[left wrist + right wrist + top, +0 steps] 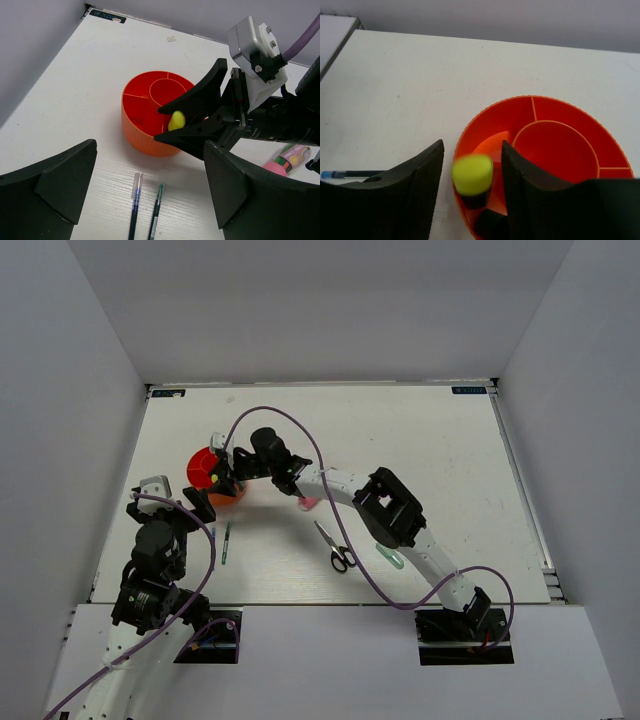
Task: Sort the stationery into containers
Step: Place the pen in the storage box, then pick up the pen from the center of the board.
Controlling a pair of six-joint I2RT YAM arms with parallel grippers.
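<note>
over the red-orange pot [555, 100], right pincer [472, 150] stands apart around a yellow-capped highlighter [472, 175]; left pincer [150, 147] gapes.

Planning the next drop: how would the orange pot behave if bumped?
The orange pot looks like thin plastic, so probably light and apt to slide on the smooth table. Wide and low, it seems unlikely to tip.

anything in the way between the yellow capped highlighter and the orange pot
Nothing visible: the yellow-capped highlighter sits between the fingers of the right end effector, at the rim of the orange pot, bare compartments beside it.
</note>
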